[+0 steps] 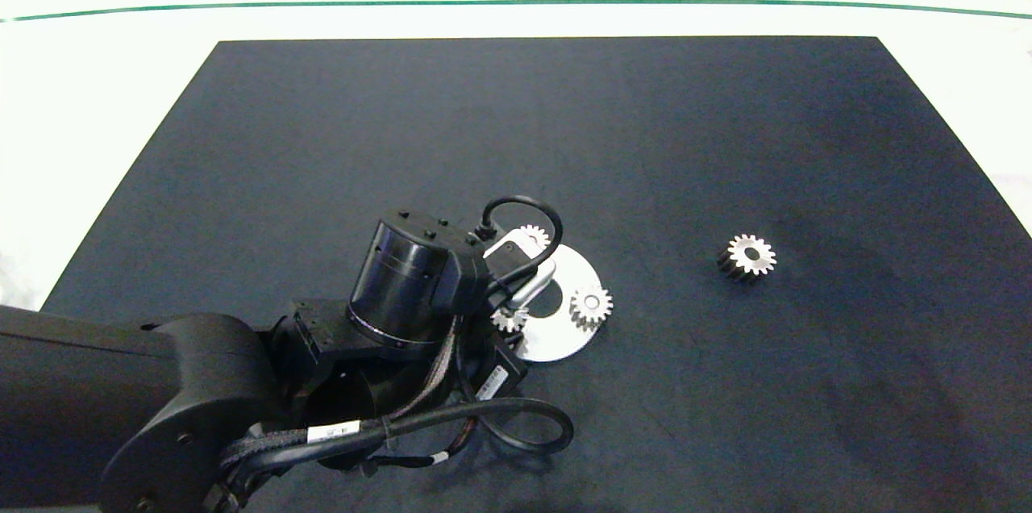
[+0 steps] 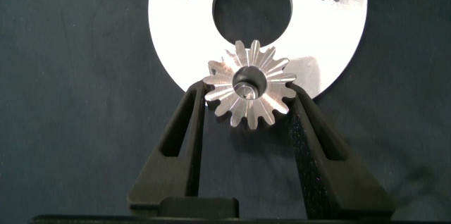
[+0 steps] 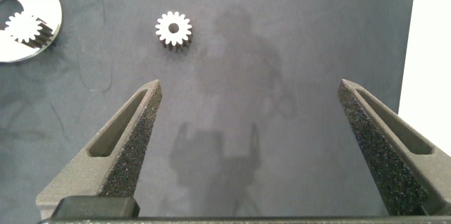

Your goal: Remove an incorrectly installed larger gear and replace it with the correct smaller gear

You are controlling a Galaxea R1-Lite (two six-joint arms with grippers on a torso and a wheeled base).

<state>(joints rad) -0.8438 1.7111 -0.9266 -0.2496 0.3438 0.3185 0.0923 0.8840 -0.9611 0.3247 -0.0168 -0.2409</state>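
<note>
**Left gripper clamped on the larger gear at the plate's edge**

On the dark mat (image 1: 564, 134), left of centre, I have the left arm (image 1: 161, 384) reaching in over the round metal plate (image 1: 574, 335); through its wrist camera I see the left gripper (image 2: 248, 104) with both fingers (image 2: 184, 129) pressed against the teeth of the larger gear (image 2: 248, 83), one on each side, so it is closed on that gear; the gear sits at the near rim of the plate, just short of the plate's big centre hole (image 2: 252, 4), tipped slightly so its small centre hole faces the camera; I cannot tell whether it rests on the plate or hangs just above it. Two small stubby gears (image 1: 591, 306) sit on the plate's far part, one at each side of the hole; one of them shows partly under the arm in the head view.

The smaller gear (image 1: 747, 256) lies alone on the mat, well to the right of the plate, flat face up, wide bore showing; the right gripper (image 3: 250, 122) hangs above bare mat with its fingers spread wide and nothing between them, the smaller gear (image 3: 173, 29) ahead of it and apart.
</note>
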